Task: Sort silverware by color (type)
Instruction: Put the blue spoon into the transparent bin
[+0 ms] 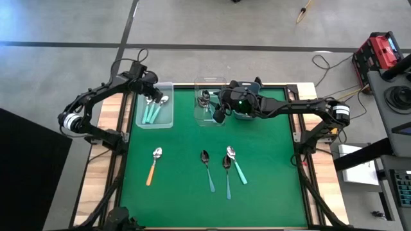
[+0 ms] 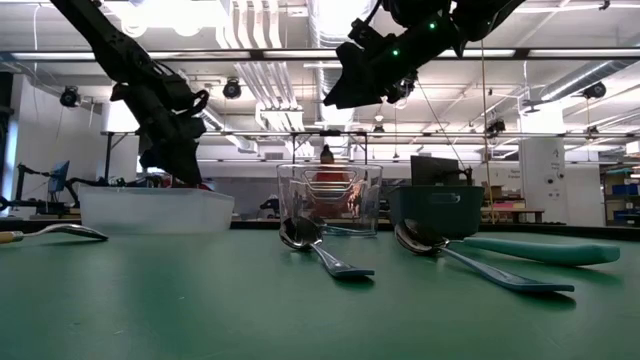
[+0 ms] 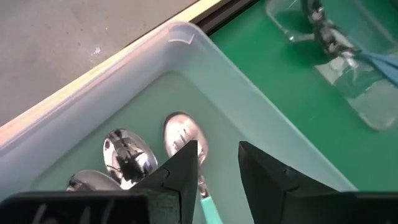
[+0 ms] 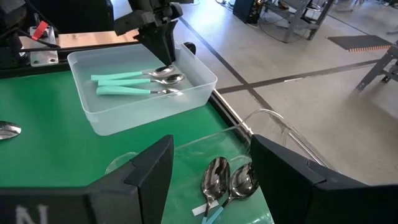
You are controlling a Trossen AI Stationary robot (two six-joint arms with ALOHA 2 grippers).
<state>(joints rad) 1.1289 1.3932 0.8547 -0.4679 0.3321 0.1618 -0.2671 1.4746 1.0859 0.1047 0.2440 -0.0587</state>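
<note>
Nearest the low camera: two dark-bowled spoons with blue-teal handles, a mint-handled spoon just beside them and an orange-handled spoon apart toward the left, all loose on the bench's front half, handles running roughly front to back.

Left gripper above the frosted bin at the back left corner, fingers a little apart directly over a mint spoon lying beside two others; no grip visible, looks released.

Right gripper half open and empty, hovering over the clear bin at the back centre, with dark-bowled spoons below.

Probably between deliveries. Loose blue-teal pair forward of the right gripper, nearer that arm; orange spoon forward of the left gripper, nearer that one. Either reach to come toward the front edge, fingers best set across the handle.
</note>
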